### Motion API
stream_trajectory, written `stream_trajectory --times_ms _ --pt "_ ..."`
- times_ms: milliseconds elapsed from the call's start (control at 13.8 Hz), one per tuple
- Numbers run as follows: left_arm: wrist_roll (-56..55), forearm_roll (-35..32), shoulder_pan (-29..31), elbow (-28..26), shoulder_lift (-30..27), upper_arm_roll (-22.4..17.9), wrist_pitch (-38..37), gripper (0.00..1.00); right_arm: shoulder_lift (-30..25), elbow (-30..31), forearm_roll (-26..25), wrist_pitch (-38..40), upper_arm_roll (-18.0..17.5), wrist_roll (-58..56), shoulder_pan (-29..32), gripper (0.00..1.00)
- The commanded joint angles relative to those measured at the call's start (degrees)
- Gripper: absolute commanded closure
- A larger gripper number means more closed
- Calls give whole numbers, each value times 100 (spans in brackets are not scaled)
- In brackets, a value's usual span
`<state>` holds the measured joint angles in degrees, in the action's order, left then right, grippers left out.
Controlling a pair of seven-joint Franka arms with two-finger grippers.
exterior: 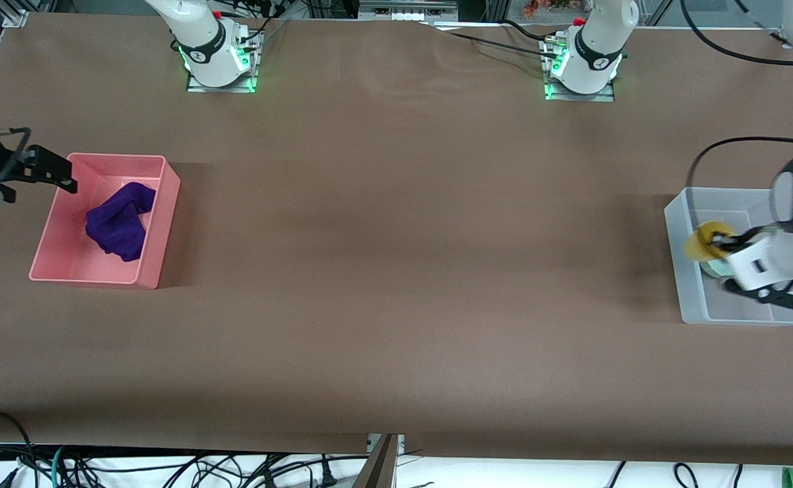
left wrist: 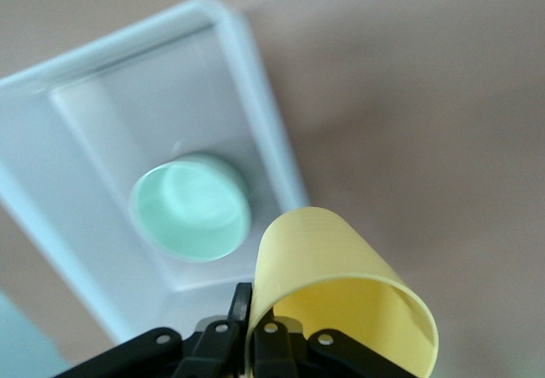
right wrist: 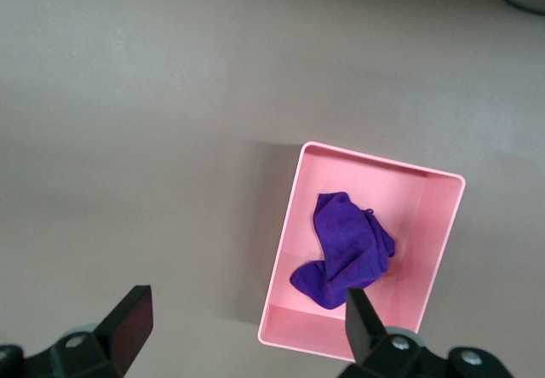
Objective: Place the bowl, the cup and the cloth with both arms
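Left pincer grips cup above bowl.

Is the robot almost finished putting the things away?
Nearly. The cloth lies in the pink bin, with the right gripper open above it. The bowl sits in the grey bin. The left gripper holds the cup over that bin, not yet released.

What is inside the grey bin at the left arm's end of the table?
The grey bin holds the bowl, upright on its floor. The left gripper, shut on the cup, is above the bin. In the front view that gripper covers most of the bowl.
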<state>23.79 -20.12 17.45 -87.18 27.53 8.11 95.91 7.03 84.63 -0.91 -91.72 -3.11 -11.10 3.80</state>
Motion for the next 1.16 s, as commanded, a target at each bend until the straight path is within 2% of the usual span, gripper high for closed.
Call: stream_trajectory --times_ms 0,145,218,291,364,582,727,873,1091 --pt "1062 -230 591 -263 76 51 557 100 -70 -43 82 110 -59 73 42 0" --pt "1303 -230 943 -614 164 59 1269 100 -114 -43 100 469 -76 614 42 0" --pt "1303 -221 979 -755 182 59 1533 100 -114 -43 82 575 -207 1035 42 0" --pt "1294 -177 980 -783 200 59 1588 56 -114 -52 -14 724 -417 1222 42 0" --pt "1303 -133 988 -765 182 59 1589 1 -114 -52 -75 752 -454 1224 42 0" --pt "1286 -115 962 -669 -63 217 1247 0 -79 -87 -67 708 -428 1172 42 0" --pt "1216 60 954 -599 -326 506 1019 0 -52 -149 -67 726 -436 1207 24 0" --pt "1076 454 936 -231 -477 884 484 0 -17 -175 -67 726 -436 1207 16 0" --pt "-37 658 866 534 -477 1568 -492 0 1 -175 -76 708 -445 1207 7 0"
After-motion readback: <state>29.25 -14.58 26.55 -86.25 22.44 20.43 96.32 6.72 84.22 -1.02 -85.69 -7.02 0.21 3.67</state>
